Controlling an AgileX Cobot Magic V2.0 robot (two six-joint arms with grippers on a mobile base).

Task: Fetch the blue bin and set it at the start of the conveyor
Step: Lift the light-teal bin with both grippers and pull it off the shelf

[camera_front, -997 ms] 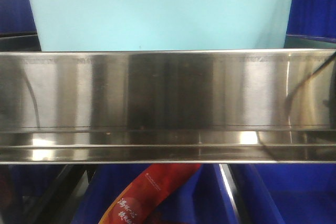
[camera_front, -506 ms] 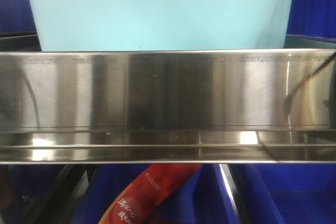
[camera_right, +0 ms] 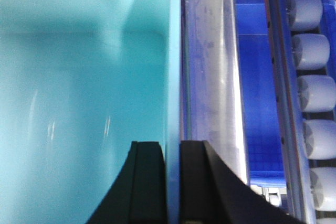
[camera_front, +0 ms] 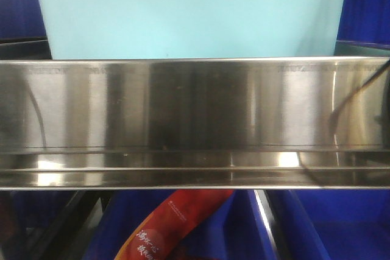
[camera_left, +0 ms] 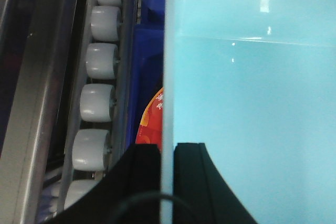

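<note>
The blue bin (camera_front: 189, 16) is a pale aqua tub that fills the top of the front view, just behind the steel rack's front rail. In the left wrist view my left gripper (camera_left: 166, 153) is shut on the bin's left wall (camera_left: 167, 77), one black finger outside and one inside. In the right wrist view my right gripper (camera_right: 173, 153) is shut on the bin's right wall (camera_right: 174, 66) the same way. The bin's inside (camera_left: 252, 108) looks empty where it shows. The conveyor start is out of view.
A shiny stainless steel rack rail (camera_front: 195, 120) crosses the front view. Dark blue crates (camera_front: 329, 223) and a red packet (camera_front: 177, 220) lie below it. Grey rollers (camera_left: 97, 103) run left of the bin, and more rollers (camera_right: 315, 93) run to its right.
The bin has shifted slightly to the right and a little up in the front view. The rack has not moved.
</note>
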